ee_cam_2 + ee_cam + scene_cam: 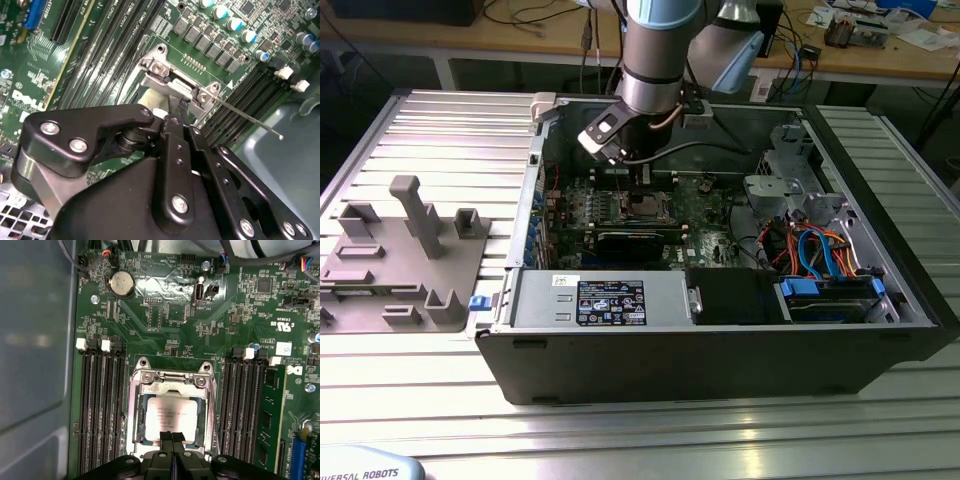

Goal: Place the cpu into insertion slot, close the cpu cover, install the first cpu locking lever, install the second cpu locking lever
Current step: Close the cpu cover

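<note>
The gripper [172,436] has its two black fingers [166,441] pressed together, with a thin seam between them and nothing clamped. In the first wrist view their squared tips sit at one edge of the cpu [171,412], a flat square with a matte silver-grey top. They hide that edge, so contact cannot be judged. The cpu lies in the insertion slot [645,207], framed by the cpu cover [172,386], a thin bright metal plate with a square opening. The cover seems to lie down around the chip, though its edge under the fingers is hidden. In the second wrist view the gripper's black bolted linkage [100,150] blocks most of the socket. A thin wire locking lever [250,119] runs out from a corner of the hinge. Long black memory slots [100,405] flank the socket on the green circuit board [165,315], inside the open computer case [720,350].
</note>
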